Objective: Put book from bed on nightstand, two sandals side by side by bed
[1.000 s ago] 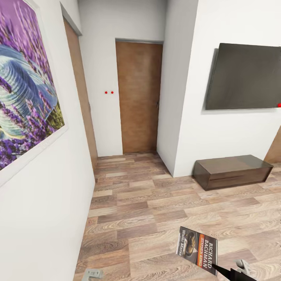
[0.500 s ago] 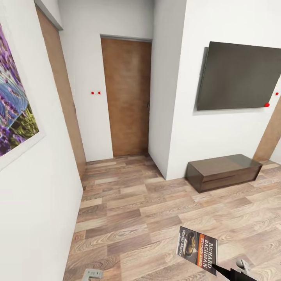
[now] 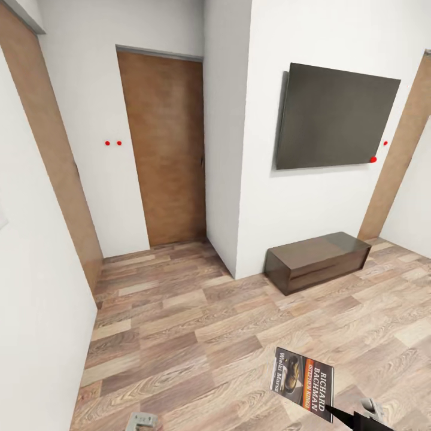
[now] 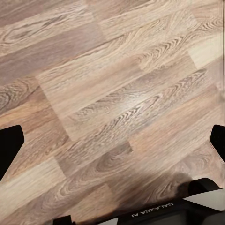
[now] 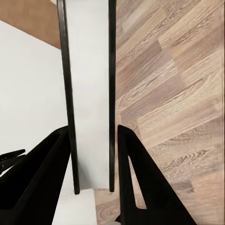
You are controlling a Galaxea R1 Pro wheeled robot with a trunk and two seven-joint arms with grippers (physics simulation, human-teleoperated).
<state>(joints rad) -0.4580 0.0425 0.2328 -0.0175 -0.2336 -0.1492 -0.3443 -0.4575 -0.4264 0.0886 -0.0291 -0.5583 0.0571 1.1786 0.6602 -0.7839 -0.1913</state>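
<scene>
While the robot faces a white wall (image 3: 311,197) and a closed wooden door (image 3: 164,149), we record the scene from the largest item down. The wood-plank floor (image 3: 197,323) runs throughout. A dark wall screen (image 3: 335,120) hangs above a long, low, dark-brown bench cabinet (image 3: 317,260); we judge this is not the nightstand.

The book (image 3: 302,382) is off the bed, carried low above the floor at the right gripper (image 3: 350,419). In the right wrist view its white page edge (image 5: 89,93) stands between the dark covers, with the jaws clamped on the end nearest the camera.

The left gripper (image 4: 112,140) points at bare floor, its jaws set apart and holding nothing.

We judge the paperback light, thin and somewhat flexible, with a smooth cover that may slip. A hold near one edge, as here, leaves the far end free to sag, so a firm grip across the covers is advisable.
</scene>
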